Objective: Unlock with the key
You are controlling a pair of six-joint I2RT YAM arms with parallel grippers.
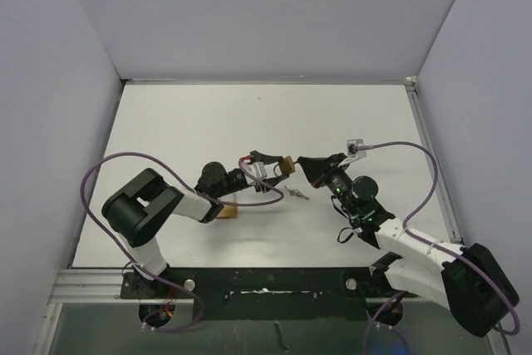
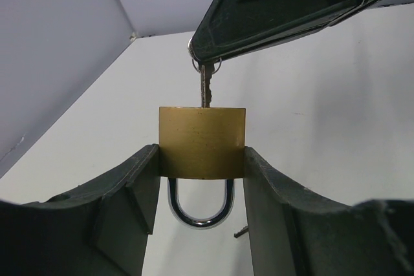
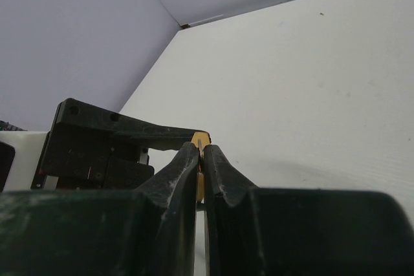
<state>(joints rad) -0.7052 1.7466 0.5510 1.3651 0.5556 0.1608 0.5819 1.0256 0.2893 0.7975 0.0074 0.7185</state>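
Closest to us, our left gripper (image 2: 202, 159) stands partway open, clamping the brass padlock (image 2: 202, 141) above the table (image 1: 208, 122). Our right gripper (image 3: 201, 154), pinched nearly shut, holds the key (image 2: 206, 88), blade entering the brass padlock — with any tilt while turning, we risk jamming it or twisting the lock loose.

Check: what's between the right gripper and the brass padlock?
Only the key: its head is pinched in the right gripper, and its blade runs down to the top face of the brass padlock. No bare gap. The left wrist view shows it.
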